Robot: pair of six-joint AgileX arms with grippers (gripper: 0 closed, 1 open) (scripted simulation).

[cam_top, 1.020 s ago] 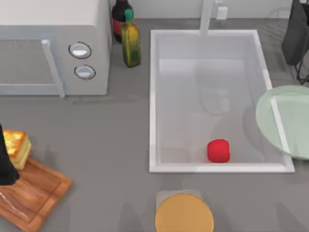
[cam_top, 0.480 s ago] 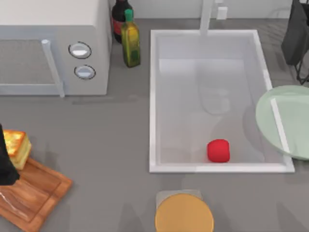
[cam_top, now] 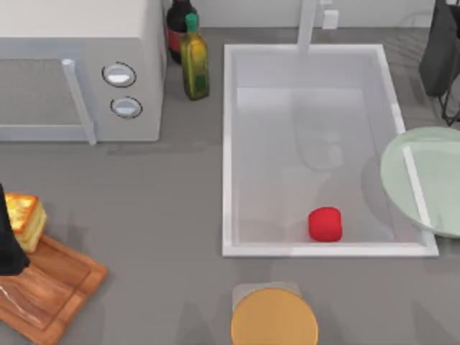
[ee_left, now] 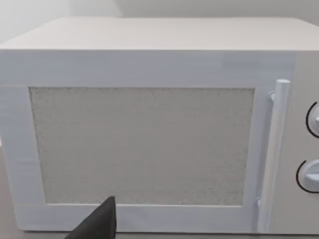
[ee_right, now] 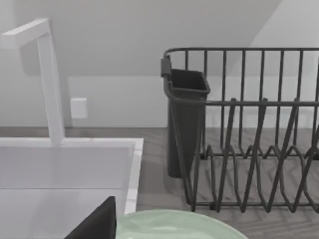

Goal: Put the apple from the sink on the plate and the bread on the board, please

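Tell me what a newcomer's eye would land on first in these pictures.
First, the bright red apple, alone in the white sink near its front rim. Next, the golden bread, sitting half on the corner of the wooden board at the table's left edge, with the dark left hand right beside it. The pale green plate overlaps the sink's right rim, and a white microwave stands at the far left.

table (cam_top: 158, 208) grey | on it: microwave (cam_top: 79, 72), bottles (cam_top: 192, 61), sink (cam_top: 228, 144), board (cam_top: 50, 291), plate (cam_top: 431, 180), orange disc (cam_top: 274, 320)
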